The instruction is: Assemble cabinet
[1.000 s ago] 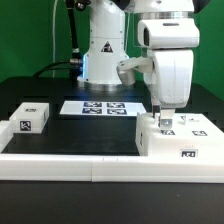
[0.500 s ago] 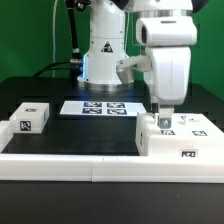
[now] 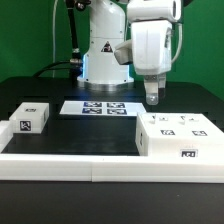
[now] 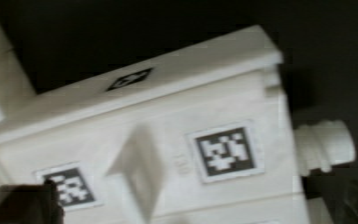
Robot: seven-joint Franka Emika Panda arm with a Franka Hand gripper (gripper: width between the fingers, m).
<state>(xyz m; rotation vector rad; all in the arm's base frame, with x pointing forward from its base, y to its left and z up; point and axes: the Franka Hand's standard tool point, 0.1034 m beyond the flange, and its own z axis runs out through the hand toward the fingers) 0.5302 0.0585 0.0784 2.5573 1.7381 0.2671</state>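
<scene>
The cabinet [image 3: 180, 136] is a large white box body with black-and-white tags on its top and front. It lies on the table at the exterior view's right. My gripper [image 3: 152, 95] hangs just above its back left corner, apart from it and empty. In the wrist view the cabinet [image 4: 176, 140] fills the picture, with several tags on it. The dark fingertips [image 4: 16, 205] stand wide apart at the picture's sides with nothing between them. A small tagged white block [image 3: 33, 116] sits at the exterior view's left.
The marker board [image 3: 98, 107] lies flat in the middle of the table, behind the parts. A long low white border rail [image 3: 70, 162] runs along the front. The robot's base [image 3: 100, 55] stands behind the marker board.
The gripper has risen off the cabinet's top and moved toward the exterior view's left. The cabinet and the block have stayed in place.
</scene>
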